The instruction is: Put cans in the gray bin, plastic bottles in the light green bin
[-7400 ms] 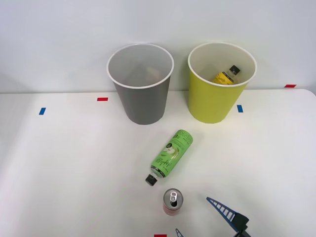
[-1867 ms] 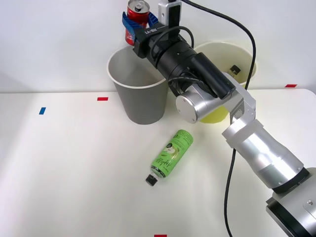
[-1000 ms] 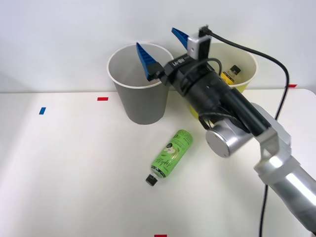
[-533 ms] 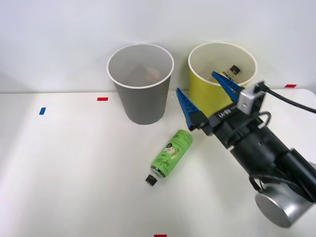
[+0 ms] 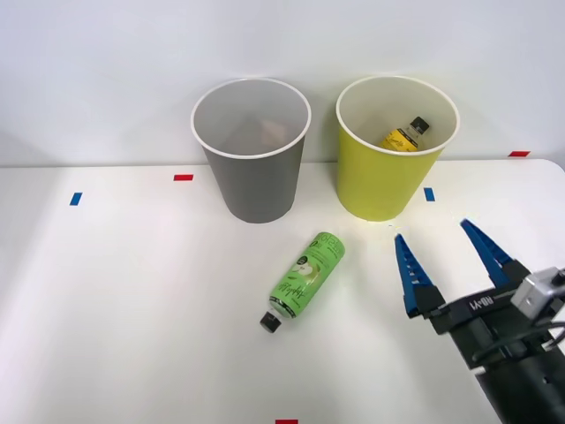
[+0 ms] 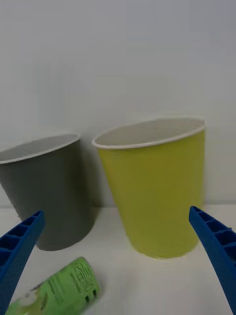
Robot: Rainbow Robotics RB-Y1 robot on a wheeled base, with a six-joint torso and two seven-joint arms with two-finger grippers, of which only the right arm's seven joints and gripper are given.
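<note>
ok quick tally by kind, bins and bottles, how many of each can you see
Bins: 2, gray bin and green bin
Bottles: 2, green bottle lying on the table, yellow bottle inside the green bin
Total: 4

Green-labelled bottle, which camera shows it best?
The front view: the green-labelled bottle lies there whole on the table, black cap toward the camera. The right wrist view catches just its base end.

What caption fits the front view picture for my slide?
Open right gripper hovers near the lying green bottle, before the gray bin and light green bin.
</note>
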